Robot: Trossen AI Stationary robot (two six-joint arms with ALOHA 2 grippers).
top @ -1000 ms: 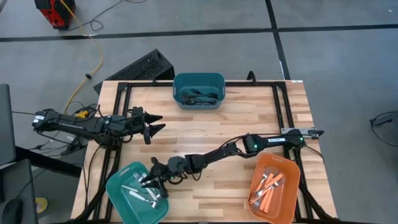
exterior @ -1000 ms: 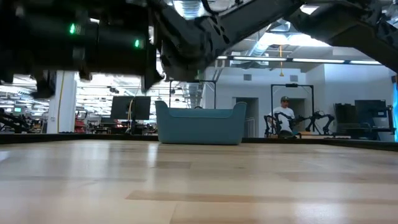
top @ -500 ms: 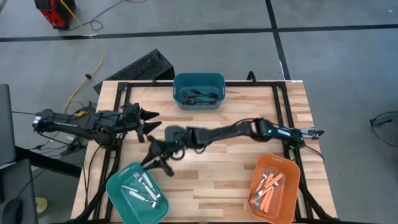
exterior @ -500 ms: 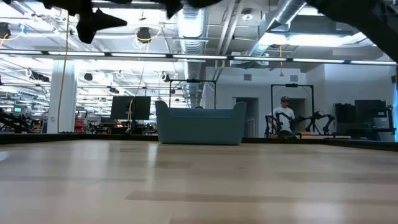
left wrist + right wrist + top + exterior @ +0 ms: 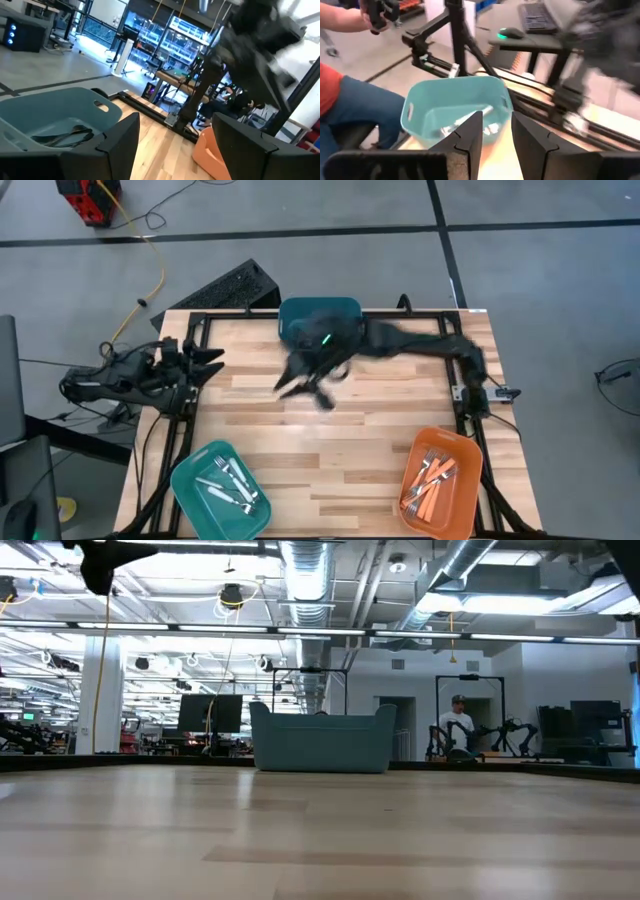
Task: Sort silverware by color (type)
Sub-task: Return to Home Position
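Note:
Silver forks [image 5: 228, 485] lie in the light teal bin [image 5: 190, 480] at the near left, also seen as forks [image 5: 470, 120] in the right wrist view. Orange-handled forks [image 5: 432, 480] lie in the orange bin [image 5: 460, 455] at the near right. Dark utensils [image 5: 65, 136] lie in the dark teal bin [image 5: 300, 310] at the far middle. My right gripper [image 5: 305, 392] hangs blurred over the table's middle, just near of that bin, open with nothing between its fingers. My left gripper [image 5: 215, 364] stands open at the table's left edge, holding nothing.
The right arm [image 5: 420, 345] stretches from the right edge across part of the far bin. Black frame rails [image 5: 455, 370] run along the table's sides. A person [image 5: 340, 95] in an orange top sits beyond the light teal bin. Bare wood [image 5: 340, 450] lies between the bins.
My right gripper has risen out of the light teal bin and swung up over the table's middle toward the far edge, near the dark teal bin. My left gripper has drawn back toward the table's left edge. The forks in the bins have kept still.

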